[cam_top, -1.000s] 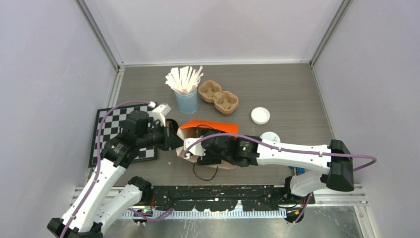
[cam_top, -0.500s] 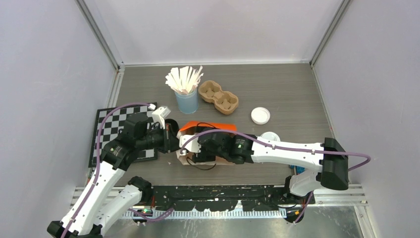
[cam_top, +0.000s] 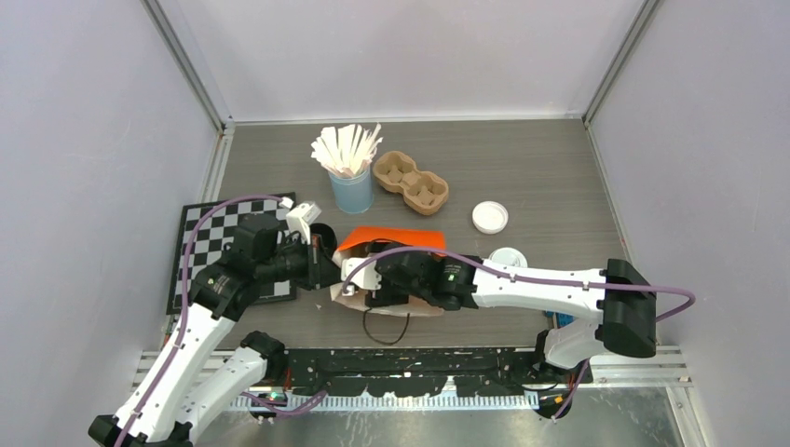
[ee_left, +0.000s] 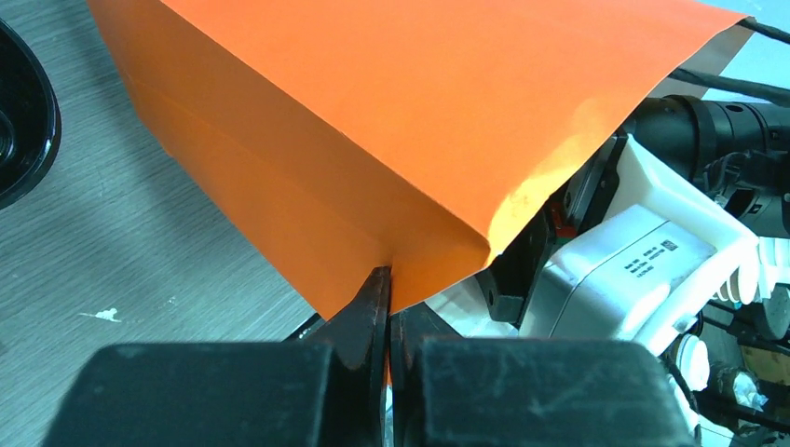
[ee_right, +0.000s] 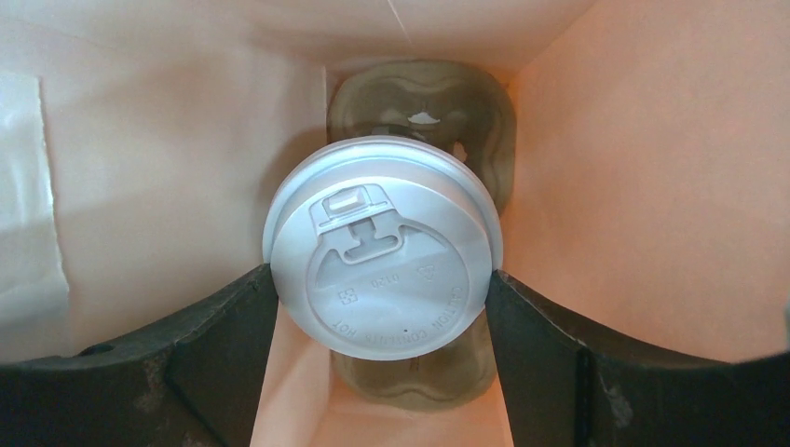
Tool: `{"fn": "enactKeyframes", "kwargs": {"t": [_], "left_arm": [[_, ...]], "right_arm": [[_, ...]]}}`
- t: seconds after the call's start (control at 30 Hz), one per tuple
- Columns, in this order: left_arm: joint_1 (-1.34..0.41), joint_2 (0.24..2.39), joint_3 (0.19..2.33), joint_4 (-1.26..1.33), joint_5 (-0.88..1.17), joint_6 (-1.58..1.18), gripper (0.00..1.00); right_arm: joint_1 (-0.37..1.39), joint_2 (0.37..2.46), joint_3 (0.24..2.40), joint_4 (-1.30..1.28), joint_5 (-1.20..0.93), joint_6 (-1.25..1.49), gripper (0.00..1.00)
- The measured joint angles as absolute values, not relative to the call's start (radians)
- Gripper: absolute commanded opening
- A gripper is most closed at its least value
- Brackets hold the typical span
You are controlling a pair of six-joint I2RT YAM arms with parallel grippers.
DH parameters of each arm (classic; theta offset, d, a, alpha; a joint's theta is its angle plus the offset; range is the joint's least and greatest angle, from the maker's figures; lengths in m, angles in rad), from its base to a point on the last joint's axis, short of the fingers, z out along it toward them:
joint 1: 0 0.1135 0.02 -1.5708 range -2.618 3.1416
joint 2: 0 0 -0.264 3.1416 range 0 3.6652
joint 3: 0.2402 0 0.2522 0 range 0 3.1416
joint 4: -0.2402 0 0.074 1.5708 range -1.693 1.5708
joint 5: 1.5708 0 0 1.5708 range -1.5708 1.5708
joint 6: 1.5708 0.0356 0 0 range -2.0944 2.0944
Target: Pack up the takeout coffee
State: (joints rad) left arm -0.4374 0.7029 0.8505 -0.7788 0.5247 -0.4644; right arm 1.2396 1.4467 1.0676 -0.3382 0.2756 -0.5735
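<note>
From above, the orange paper bag stands tilted on the table, its mouth up and towards the near edge. The left hand is at the bag's left corner, beside a dark round object and a checkerboard. The right arm reaches into the bag's mouth, hiding its hand and what it carries. Farther back stand a light-blue cup of white sticks and a brown cardboard cup carrier. One round white lid sits alone to the right; another white lid shows just behind the right arm.

From the left wrist, the left hand is fully closed, its dark fingertips pinching the lower edge of the orange bag. A white housing of the other arm carries a small label too fine to read.

From the right wrist, the takeout coffee is inside the bag, above a moulded carrier at the bag's far end. The right hand is spread wide, its dark fingers pressing both sides of the white lid. Embossed lettering along the rim appears to read "CAUTION HOT", beside small moulded marks.
</note>
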Motion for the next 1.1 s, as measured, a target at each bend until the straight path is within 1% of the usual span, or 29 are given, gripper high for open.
{"fn": "enactKeyframes", "kwargs": {"t": [0.23,0.47,0.67,0.83,1.1], "left_arm": [[-0.437,0.716,0.852,-0.775,0.528,-0.465,0.00],[-0.437,0.730,0.855,-0.775,0.537,-0.465,0.00],[-0.437,0.730,0.855,-0.775,0.537,-0.474,0.00],[-0.437,0.730,0.855,-0.776,0.536,-0.498,0.00],[-0.437,0.728,0.855,-0.778,0.528,-0.525,0.00]], "right_arm": [[1.222,1.407,1.068,-0.351,0.247,-0.612,0.71],[1.220,1.404,1.061,-0.303,0.207,-0.658,0.71],[1.213,1.430,1.047,-0.224,0.176,-0.684,0.71],[1.195,1.459,0.995,-0.134,0.175,-0.702,0.71],[1.161,1.488,0.970,-0.073,0.184,-0.709,0.71]]}}
